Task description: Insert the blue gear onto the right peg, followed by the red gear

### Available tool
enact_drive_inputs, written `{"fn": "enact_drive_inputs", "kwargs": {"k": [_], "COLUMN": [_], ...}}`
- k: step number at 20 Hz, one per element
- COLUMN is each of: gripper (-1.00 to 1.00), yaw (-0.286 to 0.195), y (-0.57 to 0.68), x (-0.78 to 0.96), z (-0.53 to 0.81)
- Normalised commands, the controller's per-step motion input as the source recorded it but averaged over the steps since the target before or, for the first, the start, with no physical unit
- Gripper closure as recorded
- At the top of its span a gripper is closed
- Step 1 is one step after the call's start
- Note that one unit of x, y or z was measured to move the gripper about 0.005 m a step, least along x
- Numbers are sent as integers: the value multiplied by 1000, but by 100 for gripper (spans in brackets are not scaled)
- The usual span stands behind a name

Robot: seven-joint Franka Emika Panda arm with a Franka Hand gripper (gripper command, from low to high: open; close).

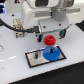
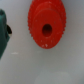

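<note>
Red gear [image 2: 47,25] sits closest to the wrist lens: fills the upper middle of that view, toothed rim blurred, dark centre hole plain. One dark teal finger [image 2: 4,29] shows at the edge of the same view, apart from the gear.

Tool [image 1: 48,34]: hangs under the white arm head, directly above the red gear [image 1: 49,40]. Fingers stand spread to either side of the gear with gaps showing; wide, nothing gripped as far as the exterior view shows.

Just below the tool, the red gear rests on the white worktop, just beyond the far edge of the blue gear. Blue gear lies flat on the grey plate [image 1: 34,58], at the plate's end on the exterior view's right. The right peg is visible; its dark tip shows in the blue gear's centre hole.

Other peg [image 1: 38,54]: thin dark pin, upright, beside the blue gear on the exterior view's left.

Plate lies on the white worktop [image 1: 70,70]. A black cable runs to the tool's left side.
</note>
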Motion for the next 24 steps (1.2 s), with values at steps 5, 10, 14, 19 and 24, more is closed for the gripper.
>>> {"fn": "enact_drive_inputs", "kwargs": {"k": [5, 10, 14, 19, 24], "gripper": [-100, -100, 100, 100, 100], "yaw": [0, 0, 0, 0, 0], "y": [133, 95, 137, 172, 133], "x": [-29, -210, -261, -205, -161], "z": [-241, -222, -34, -2, -10]}}
